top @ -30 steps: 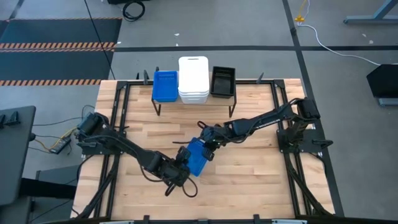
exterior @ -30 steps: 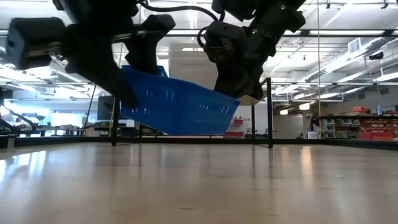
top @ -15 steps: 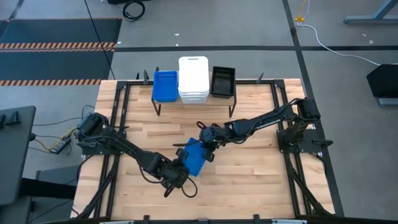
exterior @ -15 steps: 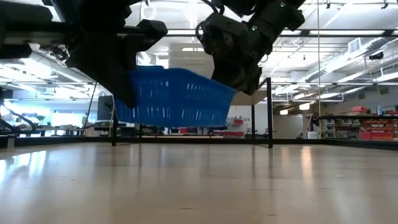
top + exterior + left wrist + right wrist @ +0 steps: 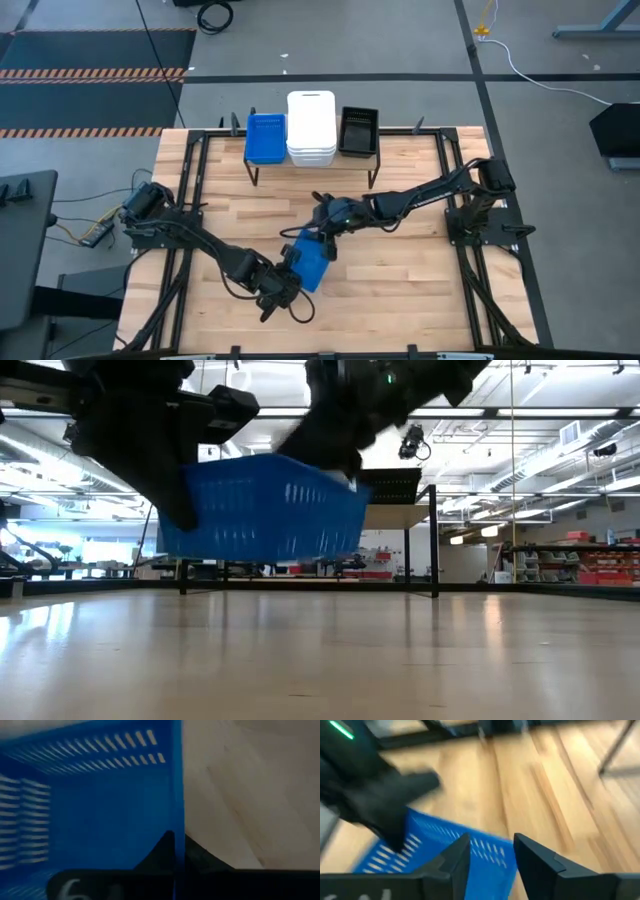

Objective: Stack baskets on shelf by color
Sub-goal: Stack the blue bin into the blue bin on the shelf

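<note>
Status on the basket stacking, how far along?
Mostly done, it seems: the shelf holds a blue basket stack, a white stack and a black stack; counts per stack can't be read. In hand: one last blue basket, lifted off the table, left gripper clamped on its rim, right gripper open at its far end. Left: carry it onto the blue stack.

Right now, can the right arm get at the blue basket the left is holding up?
Probably yes. The right gripper is open and sits right at the far rim of the blue basket, with nothing between them. The left gripper clamps the opposite wall, so that end stays free.
</note>
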Action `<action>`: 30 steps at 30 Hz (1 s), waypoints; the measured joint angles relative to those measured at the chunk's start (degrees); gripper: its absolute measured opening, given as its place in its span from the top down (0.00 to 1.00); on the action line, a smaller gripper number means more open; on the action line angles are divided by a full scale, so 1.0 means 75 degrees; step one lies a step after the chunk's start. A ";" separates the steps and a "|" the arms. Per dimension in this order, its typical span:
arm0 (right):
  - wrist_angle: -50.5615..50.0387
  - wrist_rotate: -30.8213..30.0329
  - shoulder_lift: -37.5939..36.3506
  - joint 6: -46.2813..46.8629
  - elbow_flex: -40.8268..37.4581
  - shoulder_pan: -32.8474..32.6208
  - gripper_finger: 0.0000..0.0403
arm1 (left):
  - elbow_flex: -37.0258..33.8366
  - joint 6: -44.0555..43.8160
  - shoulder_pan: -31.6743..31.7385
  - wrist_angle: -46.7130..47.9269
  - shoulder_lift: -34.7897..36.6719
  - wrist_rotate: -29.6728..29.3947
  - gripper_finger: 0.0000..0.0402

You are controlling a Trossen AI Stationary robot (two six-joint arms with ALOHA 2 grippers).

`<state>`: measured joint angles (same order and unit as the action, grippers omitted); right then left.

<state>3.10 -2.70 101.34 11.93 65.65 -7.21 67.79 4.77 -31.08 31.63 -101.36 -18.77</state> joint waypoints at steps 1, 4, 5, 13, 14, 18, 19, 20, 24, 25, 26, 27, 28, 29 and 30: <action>0.0208 0.0031 -0.0037 -0.0065 0.0005 -0.0009 0.60 | 0.0000 -0.0052 -0.0005 0.0051 0.0000 -0.0029 0.99; 0.0412 0.0193 -0.0276 -0.0268 0.0009 -0.0051 0.57 | 0.0000 -0.0225 0.0019 0.0249 0.0000 -0.0178 1.00; 0.0460 0.0216 -0.0378 -0.0297 0.0009 -0.0079 0.57 | 0.0000 -0.0300 0.0022 0.0366 0.0000 -0.0266 1.00; 0.0005 0.0260 -0.1858 -0.1395 0.0006 -0.0581 0.57 | -0.0003 -0.0930 0.0207 0.1300 0.0466 -0.0838 1.00; -0.0124 0.0119 -0.2090 -0.1406 0.0006 -0.0661 0.57 | -0.0003 -0.0960 0.0237 0.1365 0.0608 -0.0862 1.00; -0.0824 -0.0672 -0.2764 -0.1353 0.0015 -0.1012 0.57 | 0.0041 -0.1134 0.0216 0.1625 0.1369 -0.0935 1.00; -0.1044 -0.0837 -0.2857 -0.1350 0.0015 -0.1113 0.57 | 0.0111 -0.1217 0.0188 0.1905 0.1587 -0.0939 1.00; -0.1251 -0.1000 -0.2933 -0.1343 0.0013 -0.1219 0.57 | 0.0199 -0.1337 0.0162 0.2218 0.1776 -0.1021 1.00; -0.1907 -0.1461 -0.3027 -0.1326 0.0012 -0.1532 0.57 | 0.0708 -0.1898 0.0172 0.3948 0.2457 -0.1888 1.00; -0.2059 -0.1509 -0.3003 -0.1243 0.0012 -0.1585 0.57 | 0.0849 -0.2055 0.0198 0.4366 0.2606 -0.2103 1.00; -0.2112 -0.1531 -0.2941 -0.1167 0.0012 -0.1616 0.57 | 0.1021 -0.2182 0.0252 0.4757 0.2745 -0.2303 1.00; -0.2187 -0.1533 -0.2902 -0.1072 0.0012 -0.1646 0.57 | 0.1204 -0.2227 0.0328 0.5049 0.2851 -0.2441 1.00; -0.2358 -0.1546 -0.2863 -0.0992 0.0006 -0.1684 0.57 | 0.1369 -0.2269 0.0405 0.5282 0.2958 -0.2547 1.00; -0.2395 -0.1546 -0.2779 -0.0909 0.0000 -0.1698 0.57 | 0.1504 -0.2298 0.0490 0.5500 0.3063 -0.2620 1.00; -0.2334 -0.1546 -0.2698 -0.0827 0.0006 -0.1716 0.57 | 0.1642 -0.2298 0.0598 0.5726 0.3178 -0.2654 1.00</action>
<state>-14.41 -14.29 81.10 5.72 65.69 -20.09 80.10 -12.47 -26.60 74.57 -77.52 -38.67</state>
